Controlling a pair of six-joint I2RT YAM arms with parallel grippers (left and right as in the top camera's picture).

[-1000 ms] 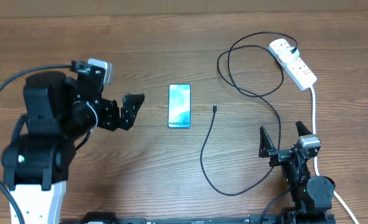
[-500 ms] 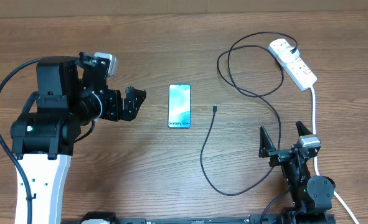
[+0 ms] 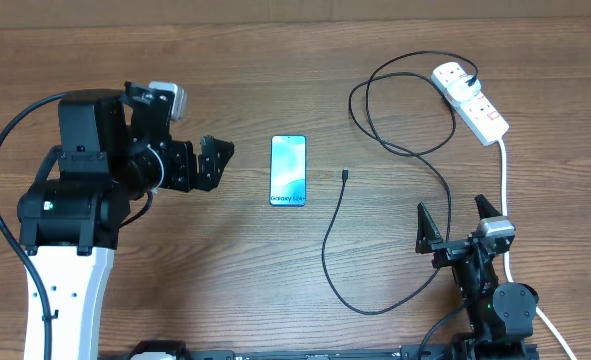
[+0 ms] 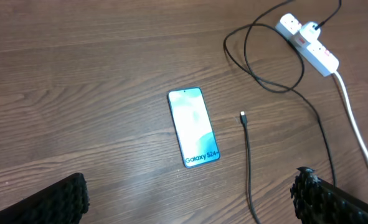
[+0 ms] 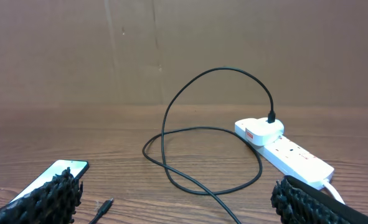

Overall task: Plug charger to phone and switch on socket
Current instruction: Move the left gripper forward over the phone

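Both open, empty: left gripper (image 3: 197, 168) beside the phone (image 3: 288, 170), right gripper (image 3: 457, 225) at the table (image 3: 235, 290)'s near edge. The charger (image 3: 324, 250) tip lies near the phone, apart.

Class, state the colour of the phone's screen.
Blue-teal gradient; the phone shows best in the left wrist view.

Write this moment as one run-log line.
left gripper: open, empty | right gripper: open, empty | charger: tip beside phone, unplugged | socket: untouched
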